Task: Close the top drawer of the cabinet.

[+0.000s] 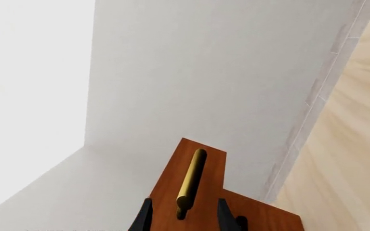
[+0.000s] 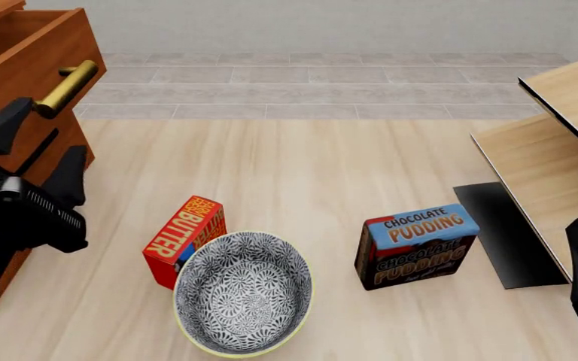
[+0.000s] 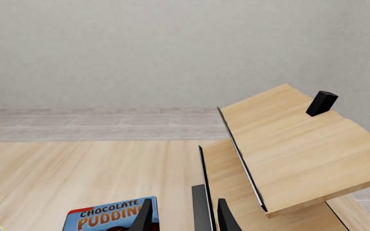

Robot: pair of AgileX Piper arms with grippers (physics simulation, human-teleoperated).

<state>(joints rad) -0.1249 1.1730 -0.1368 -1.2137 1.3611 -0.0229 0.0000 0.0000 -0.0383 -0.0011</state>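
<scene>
Light wood tabletop [image 2: 299, 165] with a grey wall behind. The cabinet [image 2: 18, 143] sits at the far left, its top drawer [image 2: 28, 53] pulled out, brass handle [image 2: 66, 88] showing. Left end effector [image 2: 33, 147] is spread wide just below that handle, gripping nothing. Right end effector [image 3: 183, 214] is barely in frame, fingers apart and empty, near the pudding box [image 2: 417, 246].
</scene>
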